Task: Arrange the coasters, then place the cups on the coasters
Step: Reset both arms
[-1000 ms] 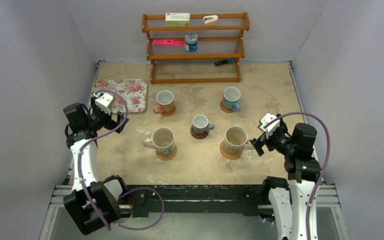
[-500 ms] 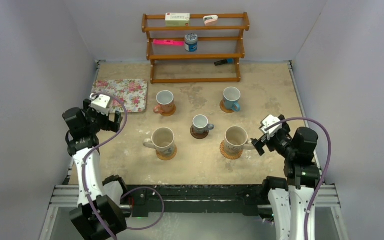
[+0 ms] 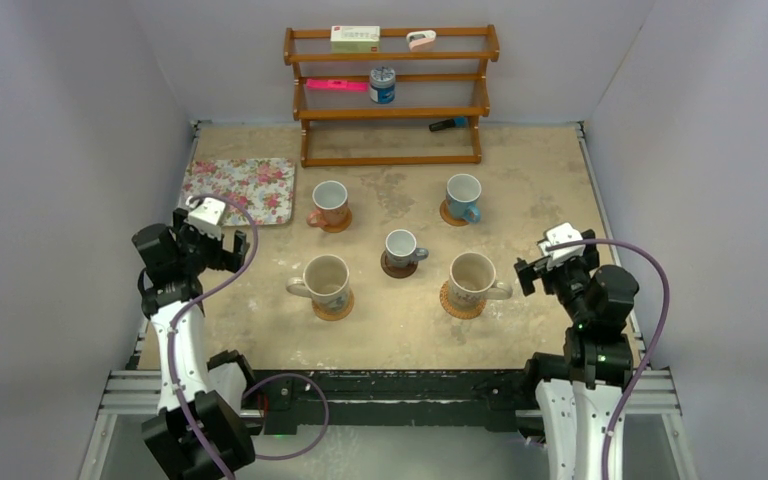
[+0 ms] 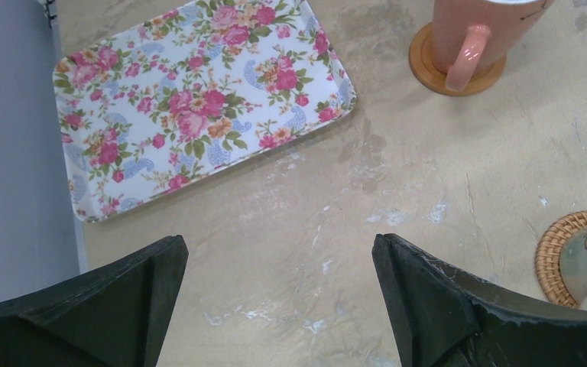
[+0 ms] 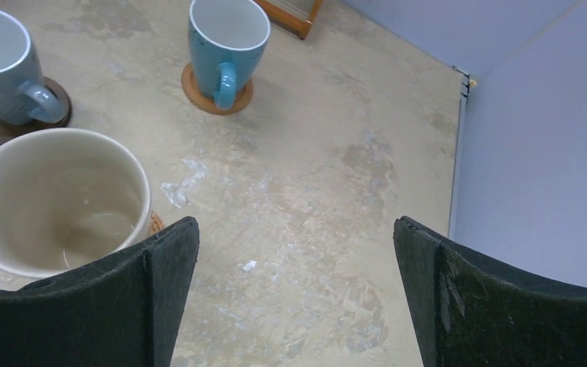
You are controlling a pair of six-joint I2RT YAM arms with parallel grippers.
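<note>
Table (image 3: 550, 170): a worn beige top between pale grey walls. All five cups stand on it, each on its own coaster.
Wooden rack (image 3: 390, 57): it stands at the far edge and holds small items (a tin can (image 3: 383, 86) among them).
Floral tray (image 3: 240, 188): it lies flat at the far left, just beyond the left gripper.
Left gripper (image 4: 279, 248): the fingers are spread wide with nothing between them. It hangs over bare table near the left edge. The tray is ahead to its left, the orange-brown cup is ahead to its right, and the left cream cup is off to its right, well apart.
Right gripper (image 5: 296, 223): the fingers are spread wide and grip nothing. It hangs over bare table near the right edge, with the right cream cup close by its left finger.
Left cream cup (image 3: 326, 280): front row, left, with its handle pointing left.
Right cream cup (image 3: 472, 277): front row, right, with its handle pointing towards the right gripper.
Light blue cup (image 3: 462, 195): back row, right, ahead of the right gripper.
Orange-brown cup (image 3: 330, 202): back row, left, with its handle to the left.
Small grey-white cup (image 3: 400, 245): in the centre, between the two rows.
Left woven coaster (image 3: 342, 308): under the left cream cup.
Right woven coaster (image 3: 453, 303): under the right cream cup.
Dark brown coaster (image 3: 390, 268): under the small grey-white cup.
Back-left tan coaster (image 3: 340, 226): under the orange-brown cup.
Back-right tan coaster (image 3: 449, 214): under the light blue cup.
</note>
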